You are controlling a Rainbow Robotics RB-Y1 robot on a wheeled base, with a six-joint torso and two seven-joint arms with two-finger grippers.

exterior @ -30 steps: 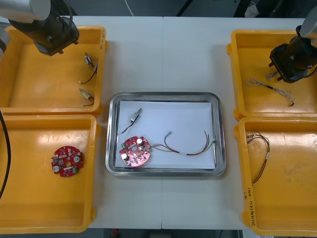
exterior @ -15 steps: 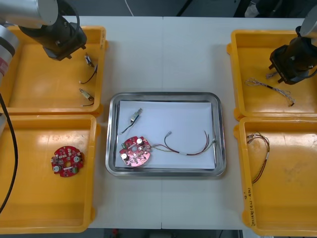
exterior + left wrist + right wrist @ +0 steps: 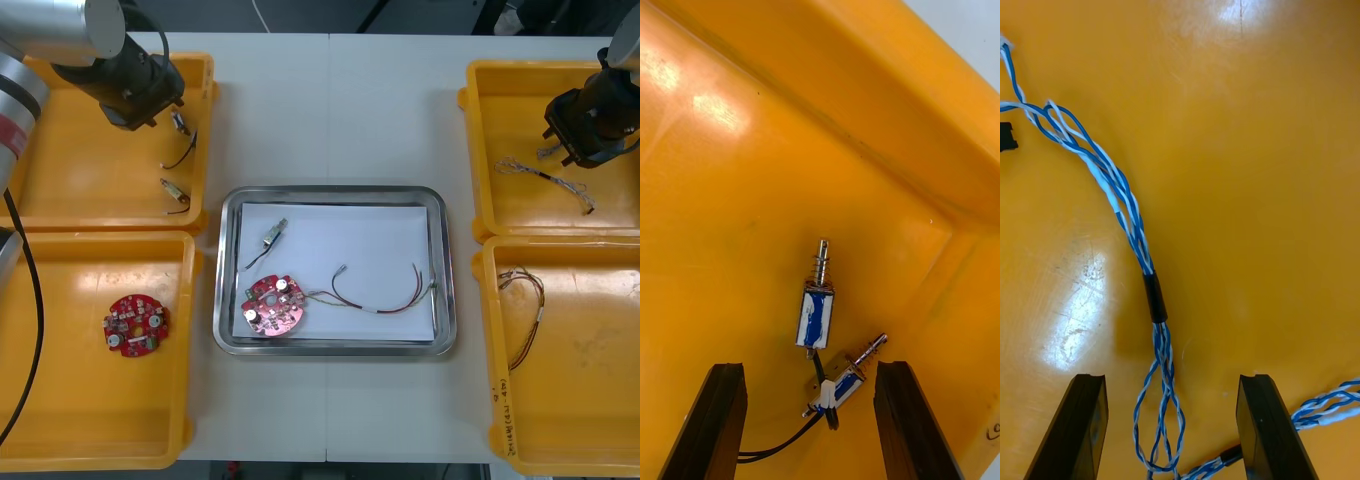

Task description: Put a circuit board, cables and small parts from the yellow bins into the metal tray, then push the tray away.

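The left jaws hung released over the far-left yellow bin point(image 3: 60, 170), close to its corner wall, with two small metal parts point(image 3: 816, 315) lying just ahead between them. The right jaws, also released, straddled the twisted blue and white cable point(image 3: 1127, 210) in the far-right bin point(image 3: 480, 150). The metal tray point(image 3: 447, 270) sat between the bins holding a circuit board point(image 3: 272, 305), one small part point(image 3: 275, 235) and a red and yellow cable point(image 3: 380, 295), with bare surface point(image 3: 330, 110) open beyond its far edge.
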